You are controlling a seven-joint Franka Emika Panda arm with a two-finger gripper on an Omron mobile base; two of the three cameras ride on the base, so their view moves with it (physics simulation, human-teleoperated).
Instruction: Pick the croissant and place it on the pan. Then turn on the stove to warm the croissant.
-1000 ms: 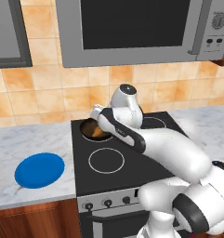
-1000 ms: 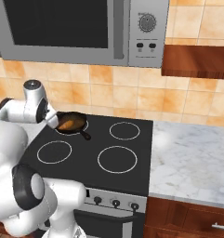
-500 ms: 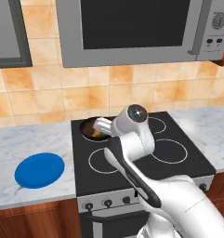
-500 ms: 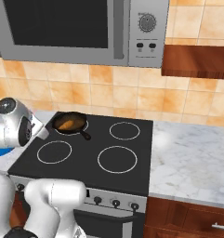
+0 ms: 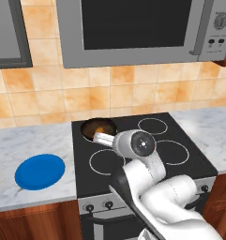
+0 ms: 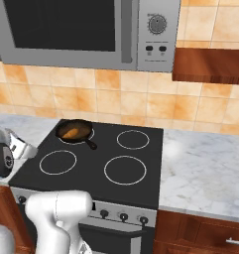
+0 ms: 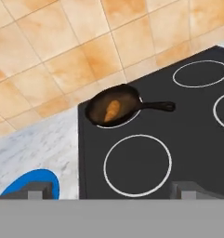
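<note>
With the croissant (image 7: 112, 109) already in the pan (image 7: 114, 111), the open, empty claw (image 7: 111, 190) hung well short of the stove (image 6: 91, 168) knobs (image 6: 122, 216), which lay below it along the front panel.

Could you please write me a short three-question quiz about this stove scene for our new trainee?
1. True or false: the croissant lies in the pan.
2. On which burner of the stove does the pan sit? A) back left B) front right C) back right
3. What colour is the plate on the counter?

Key: 1 true. 2 A. 3 blue. In the hand view the hand is open, holding nothing.
</note>
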